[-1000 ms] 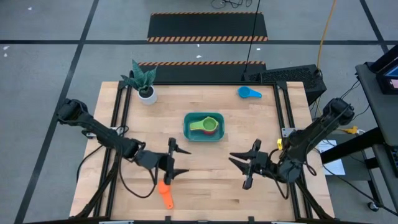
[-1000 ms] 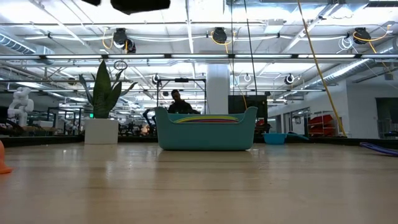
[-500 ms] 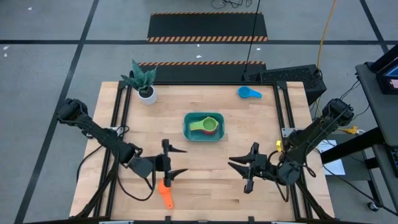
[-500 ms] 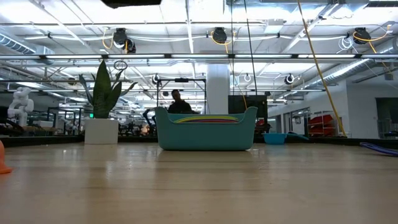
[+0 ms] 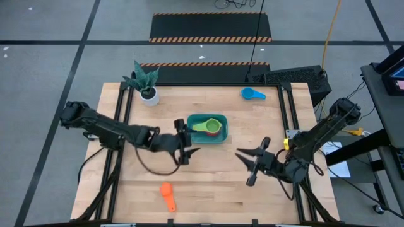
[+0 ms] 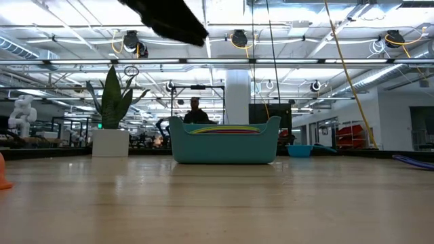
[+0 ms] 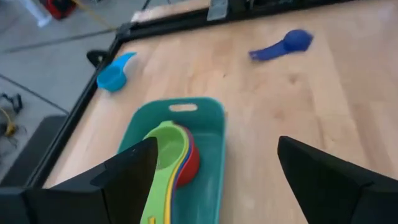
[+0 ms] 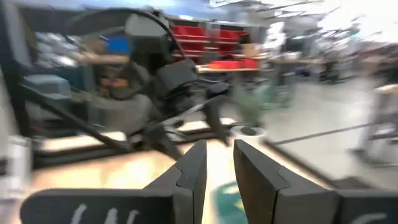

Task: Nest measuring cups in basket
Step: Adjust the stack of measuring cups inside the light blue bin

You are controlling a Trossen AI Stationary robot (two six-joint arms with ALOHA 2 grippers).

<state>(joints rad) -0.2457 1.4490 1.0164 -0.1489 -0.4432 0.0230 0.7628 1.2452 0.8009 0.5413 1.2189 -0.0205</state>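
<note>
**Measuring cups: some nested in the basket, three loose on the counter**

Measuring cups (image 5: 208, 127) in green, yellow and red sit stacked inside the teal basket (image 5: 222, 138), which you will find near the middle of the counter (image 5: 208, 183). In the left wrist view the green cup (image 7: 163, 149) lies on top of the stack, its handle lying inside the basket. Three cups lie outside it: a light blue cup (image 5: 252, 94) near the far edge, an orange cup (image 5: 167, 195) near the front edge, and a dark blue cup (image 7: 283, 46) which you can see only from the left wrist and in the low view.

Your left claw (image 5: 187, 143) hangs just beside the basket's left end, its fingers spread wide and holding nothing. Your right claw (image 5: 250, 165) sits in front of the basket and to its right, well apart from it; its fingers stand only narrowly parted, with nothing between them.

A potted plant (image 5: 146, 84) stands at the far left corner.
</note>
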